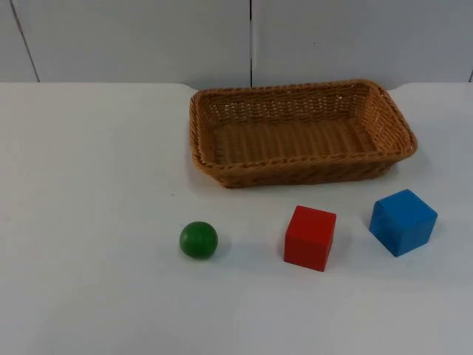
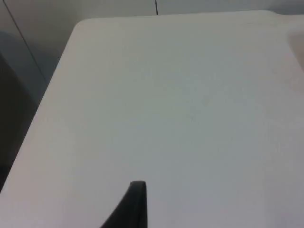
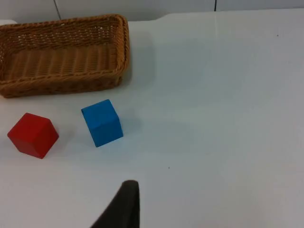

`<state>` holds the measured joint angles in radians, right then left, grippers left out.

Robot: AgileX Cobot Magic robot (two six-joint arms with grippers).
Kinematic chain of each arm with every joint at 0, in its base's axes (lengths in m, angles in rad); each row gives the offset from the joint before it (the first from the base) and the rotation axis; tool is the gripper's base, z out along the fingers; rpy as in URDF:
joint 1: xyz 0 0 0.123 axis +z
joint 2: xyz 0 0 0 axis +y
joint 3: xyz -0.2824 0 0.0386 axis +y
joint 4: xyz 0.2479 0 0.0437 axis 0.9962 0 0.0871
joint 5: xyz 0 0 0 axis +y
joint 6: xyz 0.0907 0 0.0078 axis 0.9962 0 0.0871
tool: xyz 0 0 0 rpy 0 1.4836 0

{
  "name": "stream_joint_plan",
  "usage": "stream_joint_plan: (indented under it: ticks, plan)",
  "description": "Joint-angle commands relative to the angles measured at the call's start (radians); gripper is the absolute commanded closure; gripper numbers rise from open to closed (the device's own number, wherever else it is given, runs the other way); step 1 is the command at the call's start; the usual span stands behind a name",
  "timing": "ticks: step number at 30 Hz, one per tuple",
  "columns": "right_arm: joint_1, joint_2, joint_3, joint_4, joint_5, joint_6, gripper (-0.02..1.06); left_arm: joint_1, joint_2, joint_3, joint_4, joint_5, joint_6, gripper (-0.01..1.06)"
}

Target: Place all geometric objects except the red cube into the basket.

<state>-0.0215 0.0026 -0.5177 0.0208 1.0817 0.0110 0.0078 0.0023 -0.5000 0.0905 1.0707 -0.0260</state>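
An empty wicker basket (image 1: pixel 301 133) stands at the back of the table, right of centre. In front of it lie a green ball (image 1: pixel 199 239), a red cube (image 1: pixel 310 237) and a blue cube (image 1: pixel 403 222), in a row from left to right. The right wrist view takes in the basket (image 3: pixel 64 54), the red cube (image 3: pixel 33 135) and the blue cube (image 3: pixel 102 122). My right gripper (image 3: pixel 124 206) hangs above bare table, well off from the blue cube. My left gripper (image 2: pixel 133 206) waits over bare table near the table's left edge, away from every object.
The white table (image 1: pixel 89 222) ends at a grey partition wall (image 1: pixel 133 37) behind the basket. The table's left edge (image 2: pixel 42 109) drops to a dark floor. Wide bare table lies left of the ball and in front of the row.
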Motion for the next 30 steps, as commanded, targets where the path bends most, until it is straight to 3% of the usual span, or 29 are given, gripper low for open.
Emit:
stream_joint_plan:
  ticks: [1, 3, 13, 16, 17, 20, 21, 25, 26, 30]
  plan:
    - [-0.005, -0.003, 0.001, -0.014, -0.007, 0.003, 0.01, 0.005, -0.002, 0.004, 0.024, 0.000, -0.001, 0.00]
    - [-0.005, -0.003, 0.001, -0.021, -0.007, 0.001, 0.01, 0.005, -0.002, 0.004, 0.076, -0.012, 0.015, 0.00]
    - [-0.003, 0.032, -0.027, -0.008, -0.007, -0.002, 0.01, 0.005, 0.019, -0.004, 0.076, -0.019, -0.034, 0.00]
    - [-0.003, 0.202, -0.135, -0.054, -0.098, 0.004, 0.01, -0.002, 0.153, -0.053, 0.098, -0.168, -0.082, 0.00]
    - [-0.003, 0.202, -0.135, -0.054, -0.098, 0.004, 0.01, -0.002, 0.153, -0.053, 0.098, -0.168, -0.082, 0.00]
    - [-0.003, 0.451, -0.293, -0.140, -0.233, 0.024, 0.01, -0.002, 0.414, -0.184, 0.138, -0.344, -0.201, 0.00]
    - [-0.003, 0.451, -0.293, -0.140, -0.233, 0.024, 0.01, -0.002, 0.414, -0.184, 0.138, -0.344, -0.201, 0.00]
    - [-0.003, 0.706, -0.435, -0.140, -0.370, 0.024, 0.01, -0.002, 0.702, -0.403, 0.107, -0.380, -0.199, 0.00]
    - [-0.003, 0.706, -0.435, -0.140, -0.370, 0.024, 0.01, -0.002, 0.702, -0.403, 0.107, -0.380, -0.199, 0.00]
    - [-0.003, 0.868, -0.515, -0.147, -0.477, 0.022, 0.01, -0.002, 0.903, -0.602, 0.095, -0.406, -0.199, 0.00]
